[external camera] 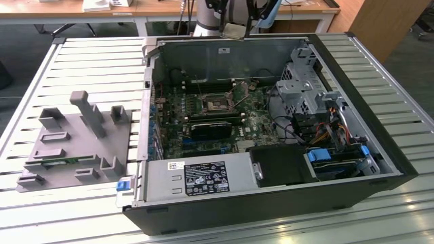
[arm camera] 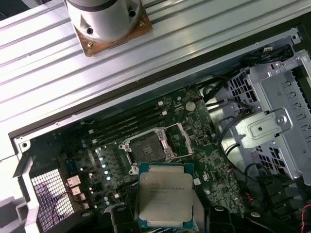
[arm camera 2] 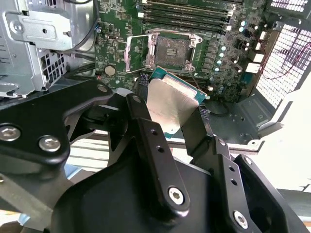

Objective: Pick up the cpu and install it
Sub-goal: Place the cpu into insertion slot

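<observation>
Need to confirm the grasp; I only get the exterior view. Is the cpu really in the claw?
Observer: Yes. In the second wrist view the claw is shut on the cpu, one black finger on each of two opposite edges.
Operator: Seated yet?
Observer: No. In the first wrist view the cpu hangs over the motherboard, short of the socket, metal top towards that camera.
Operator: Socket free?
Observer: Yes, both wrist views show it bare, its metal frame swung open.
</observation>
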